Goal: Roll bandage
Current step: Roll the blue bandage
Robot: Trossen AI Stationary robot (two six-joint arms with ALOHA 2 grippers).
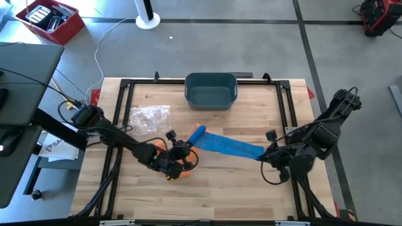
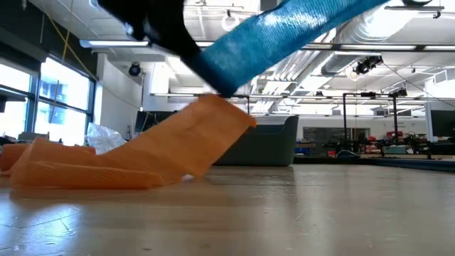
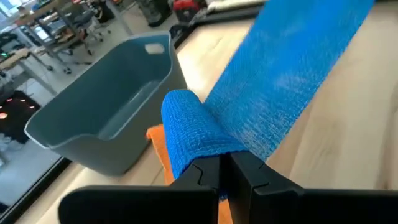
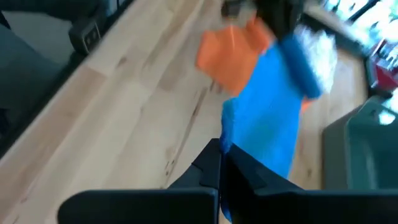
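Bandage (image 1: 229, 145), blue, stretched taut as a flat strip just in front of the grey bin (image 1: 211, 90), clear of the tabletop along its span. Left gripper (image 3: 222, 167) pinched tight on the rolled-up end, a fat coil sitting right at its fingertips, on the bin's near-left side. Right gripper (image 4: 219, 155) clamped on the loose tail, on the bin's near-right side. Orange bandage (image 2: 128, 153) lies slack on the wood under and beside the blue roll, partly draped around the left gripper. Crumpled plastic bag (image 1: 149, 118) left of the bin, untouched.

Risks, as I judge them: tail could slip from the right pinch if tension rises, letting the coil spring loose; orange cloth sits close enough to get wound into the blue roll; uneven pull would make the coil telescope sideways
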